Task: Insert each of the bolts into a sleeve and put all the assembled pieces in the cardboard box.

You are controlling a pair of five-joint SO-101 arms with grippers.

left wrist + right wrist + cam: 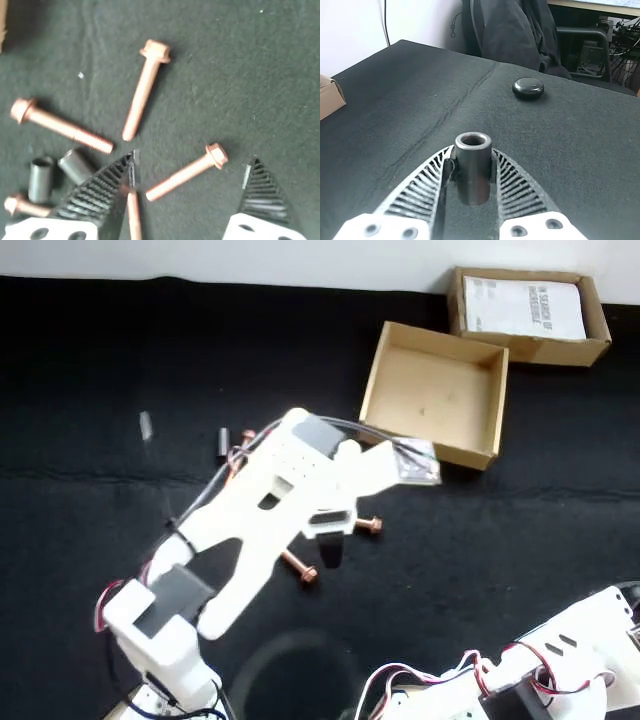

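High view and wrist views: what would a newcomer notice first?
Copper bolts lie scattered on the black cloth beneath the open left claw. The right claw grips a dark sleeve, hollow end showing. An open cardboard box sits at the cloth's far side.

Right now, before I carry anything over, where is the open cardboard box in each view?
High view: the cardboard box sits open on the far side of the black cloth, beyond the bolts, beside a second box.
Left wrist view: a tan cardboard sliver at the frame edge, past the bolts; probably its wall.
Right wrist view: a cardboard corner at the frame edge; which box, I cannot tell.
Shared landmark: the black cloth.
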